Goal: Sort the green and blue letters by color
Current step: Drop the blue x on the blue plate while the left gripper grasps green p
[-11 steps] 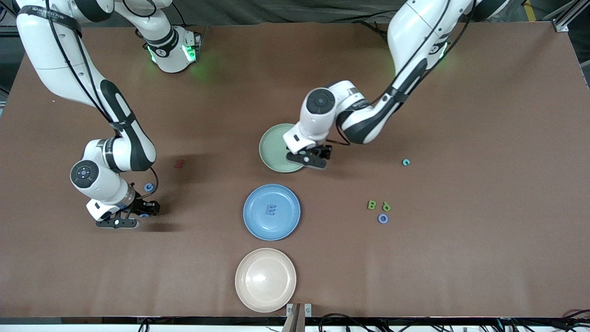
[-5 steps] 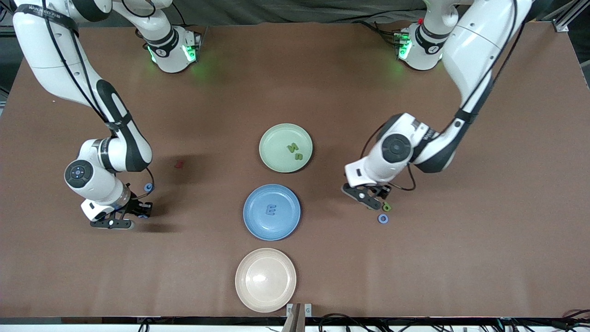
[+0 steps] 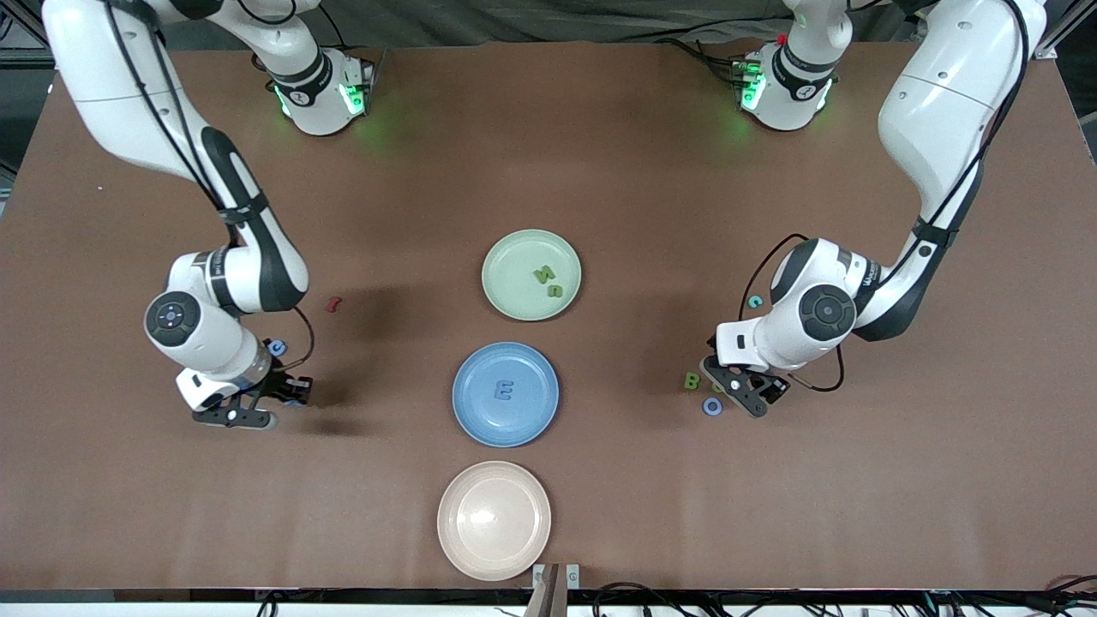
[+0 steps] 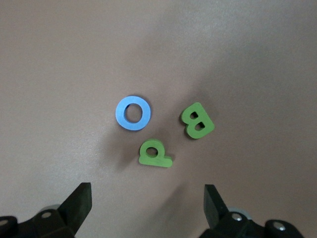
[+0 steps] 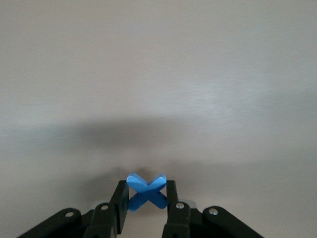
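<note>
I'm holding the blue x [image 5: 146,187] pinched in the right pincer [image 3: 272,401], low in the left part of the front frame, its fingers nearly closed on the letter's arms. It is gripped only by its edges, so it could twist or slip out on the way to the blue plate [image 3: 474,418] at the frame's centre, where the blue E [image 3: 504,392] is already lying. A small blue letter [image 3: 277,347] is sitting on the tabletop [image 3: 600,154] just above that pincer, and a dark red letter [image 3: 332,303] higher up; I judge a careless sweep could knock either.

I'm hovering the left pincer [image 3: 744,392] at the right of the frame, fingers spread fully and holding nothing, over a tight cluster: the blue O [image 4: 132,112], the green p [image 4: 154,154] and the green B [image 4: 197,120]. The p is lying just beside both neighbours, so closing on it risks catching or shoving the O or the B. A teal letter [image 3: 754,301] is lying above, partly against the arm.

Two green letters [image 3: 548,281] are resting in the green plate [image 3: 506,283], upper centre. The cream plate [image 3: 458,540] at lower centre is carrying nothing, and dropping a piece there would be a missort.
</note>
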`<act>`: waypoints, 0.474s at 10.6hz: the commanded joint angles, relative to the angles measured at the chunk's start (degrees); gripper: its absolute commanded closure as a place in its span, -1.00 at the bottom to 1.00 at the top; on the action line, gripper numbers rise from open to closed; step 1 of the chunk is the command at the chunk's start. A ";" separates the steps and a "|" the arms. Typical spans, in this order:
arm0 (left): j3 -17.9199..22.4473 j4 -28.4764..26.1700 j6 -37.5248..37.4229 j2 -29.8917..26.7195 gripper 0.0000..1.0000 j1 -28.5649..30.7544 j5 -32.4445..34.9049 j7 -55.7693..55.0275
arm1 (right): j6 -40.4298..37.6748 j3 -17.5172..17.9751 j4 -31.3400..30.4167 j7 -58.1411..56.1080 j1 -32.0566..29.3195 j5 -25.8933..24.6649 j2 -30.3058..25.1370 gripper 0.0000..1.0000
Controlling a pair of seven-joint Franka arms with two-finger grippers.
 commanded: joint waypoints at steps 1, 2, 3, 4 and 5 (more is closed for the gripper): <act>-0.63 -0.20 2.58 1.66 -1.00 -0.08 5.39 -0.12 | -5.63 -7.03 1.89 1.67 11.91 9.58 -2.19 0.91; -0.63 -0.12 3.20 1.84 -1.00 -0.26 5.40 -0.12 | -6.88 -9.66 2.77 2.28 15.78 11.35 -2.19 0.92; -0.54 0.06 3.38 2.45 -1.00 -0.17 5.40 -0.12 | -6.98 -11.26 3.65 3.42 19.82 13.37 -1.67 0.92; -0.02 0.15 4.95 3.16 -1.00 -0.26 5.48 -0.12 | -6.98 -12.84 4.88 4.47 23.69 15.48 -1.06 0.92; 0.42 0.24 5.92 3.77 -1.00 -0.26 5.48 -0.12 | -6.89 -13.29 7.07 4.92 26.08 17.06 0.17 0.92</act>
